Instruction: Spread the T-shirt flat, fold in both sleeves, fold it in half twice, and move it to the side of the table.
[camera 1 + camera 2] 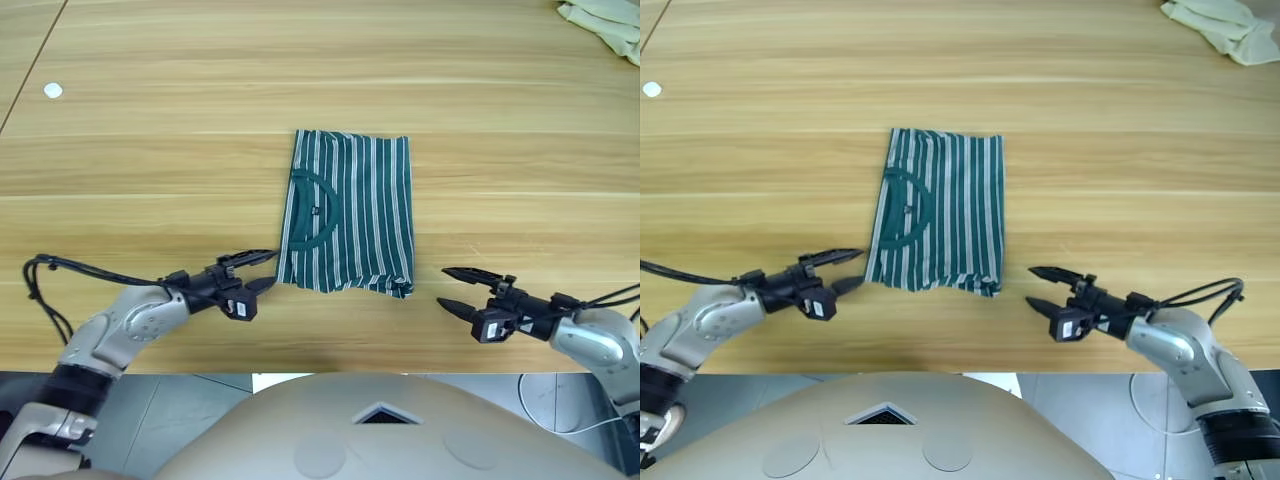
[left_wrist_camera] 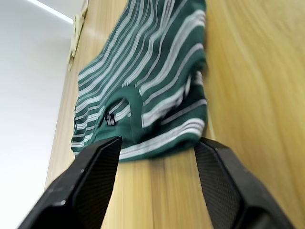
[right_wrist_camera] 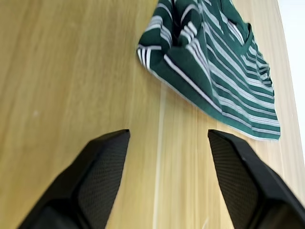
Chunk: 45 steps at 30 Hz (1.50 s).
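The wooden table runs wide in every direction, with bare wood to the left, to the right and beyond the garment. That leaves plenty of room for swinging a fold over or sliding the bundle aside.

The T-shirt lies near the middle of the table, closer to the robot's edge than to the far one. It is a compact green-striped rectangle with no sleeve sticking out, and the collar curve sits against its left edge. I judge that the sleeves are already in and at least one halving is done, though the layers are hard to count from above. Its far and side edges lie straight. The near right corner is rumpled and curls up a little, so it may need smoothing before another fold.

The left gripper sits low at the shirt's near left corner with its jaws spread. The hem lies just ahead of the fingers, placed as if to pinch that corner. I cannot tell whether a fingertip already touches the cloth.

The right gripper is also spread and holds nothing. It rests over bare wood near the rumpled corner but clearly apart from it, with free room to close in.

A pale cloth lies at the far right corner, well apart. A white dot sits far left.
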Motion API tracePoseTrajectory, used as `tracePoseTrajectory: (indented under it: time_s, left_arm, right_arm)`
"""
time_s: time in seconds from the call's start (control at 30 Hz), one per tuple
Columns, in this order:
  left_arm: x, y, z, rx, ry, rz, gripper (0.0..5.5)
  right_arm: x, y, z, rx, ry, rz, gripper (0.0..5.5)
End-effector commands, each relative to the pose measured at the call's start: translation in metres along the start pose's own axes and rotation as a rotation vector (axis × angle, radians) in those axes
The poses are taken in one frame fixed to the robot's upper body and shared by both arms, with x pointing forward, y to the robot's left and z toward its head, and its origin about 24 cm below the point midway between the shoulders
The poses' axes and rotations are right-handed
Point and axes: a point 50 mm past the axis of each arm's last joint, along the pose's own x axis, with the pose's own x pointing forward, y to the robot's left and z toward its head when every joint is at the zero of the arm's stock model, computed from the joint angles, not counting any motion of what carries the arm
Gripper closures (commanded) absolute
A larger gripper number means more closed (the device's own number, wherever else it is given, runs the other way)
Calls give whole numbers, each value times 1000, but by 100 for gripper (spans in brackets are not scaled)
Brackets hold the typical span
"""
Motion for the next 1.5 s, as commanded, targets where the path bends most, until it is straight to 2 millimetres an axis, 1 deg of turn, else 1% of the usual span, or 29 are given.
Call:
tracePoseTrajectory:
  time_s: [0.03, 0.13, 0.33, 0.53, 0.6, 0.67, 0.77, 0.87, 0.9, 1.07, 1.2, 1.27, 1.37, 1.5]
  left_arm:
    - [15, -25, -6, 12, -6, -203, 270]
    - [22, -26, -6, 26, -34, -224, 270]
    - [22, -31, -3, 34, -68, -265, 270]
    - [23, -35, -8, 29, -59, -287, 270]
    - [23, -36, -11, 26, -50, -302, 304]
    - [23, -38, -11, 20, -56, -315, 352]
    - [24, -40, -9, 16, -77, -327, 410]
    - [25, -40, -8, 8, -88, -324, 442]
    - [25, -40, -8, 6, -87, -324, 461]
    - [26, -41, -12, -11, -79, -316, 502]
    - [27, -42, -12, -21, -83, -306, 529]
    - [28, -42, -12, -23, -87, -303, 540]
    - [29, -42, -11, -28, -93, -294, 543]
    - [31, -43, -11, -38, -95, -284, 543]
  right_arm:
    - [5, 4, -8, -10, 22, 74, 245]
    - [10, 3, -10, -27, 0, 97, 245]
    - [18, -6, -16, -63, -19, 105, 245]
    - [30, -7, -7, -101, -104, 158, 245]
    - [34, -5, 0, -110, -143, 173, 242]
    - [37, -5, 6, -121, -173, 181, 242]
    - [38, -7, 9, -130, -189, 181, 242]
    - [39, -9, 9, -128, -191, 172, 242]
    - [40, -10, 9, -126, -191, 168, 242]
    - [46, -21, -2, -127, -159, 107, 242]
    - [49, -21, -5, -115, -158, 106, 242]
    - [50, -18, -5, -108, -167, 113, 280]
    - [49, -13, 0, -95, -206, 134, 341]
    - [48, -14, 8, -94, -245, 119, 419]
